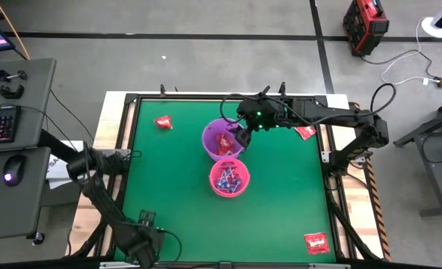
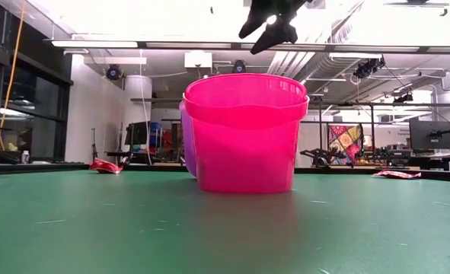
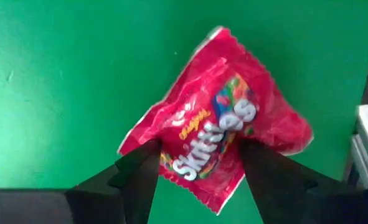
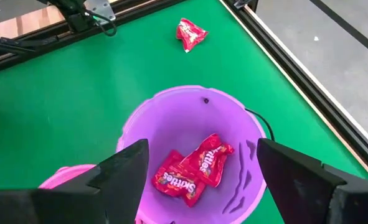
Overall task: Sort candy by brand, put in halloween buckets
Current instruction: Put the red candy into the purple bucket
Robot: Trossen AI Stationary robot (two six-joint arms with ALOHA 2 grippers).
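My left gripper (image 1: 146,232) is by the table's near left corner, pointing down, part open over a red candy packet (image 3: 208,124) that it hides in the high view. My right gripper (image 1: 243,134) hangs open and empty over the purple bucket (image 1: 222,140). Its fingers stand wide apart above the rim (image 4: 196,186), and it also shows in the low view (image 2: 270,27). Two red packets (image 4: 193,168) lie on the purple bucket's bottom. The pink bucket (image 1: 229,178) stands just nearer, touching it, with several blue-headed lollipops inside. My left gripper holds its two fingers open over the red packet's near end (image 3: 199,165), coming from above and pointing down. The rest of the packet spreads out beyond the fingertips over the green table. I cannot tell whether it is lifted or lies on the table.
Loose red packets lie on the green table at the far left (image 1: 163,122), the far right (image 1: 305,132) and the near right corner (image 1: 317,243). The table has a black frame rail (image 1: 131,97). A desk with keyboard and mouse (image 1: 4,123) stands to the left.
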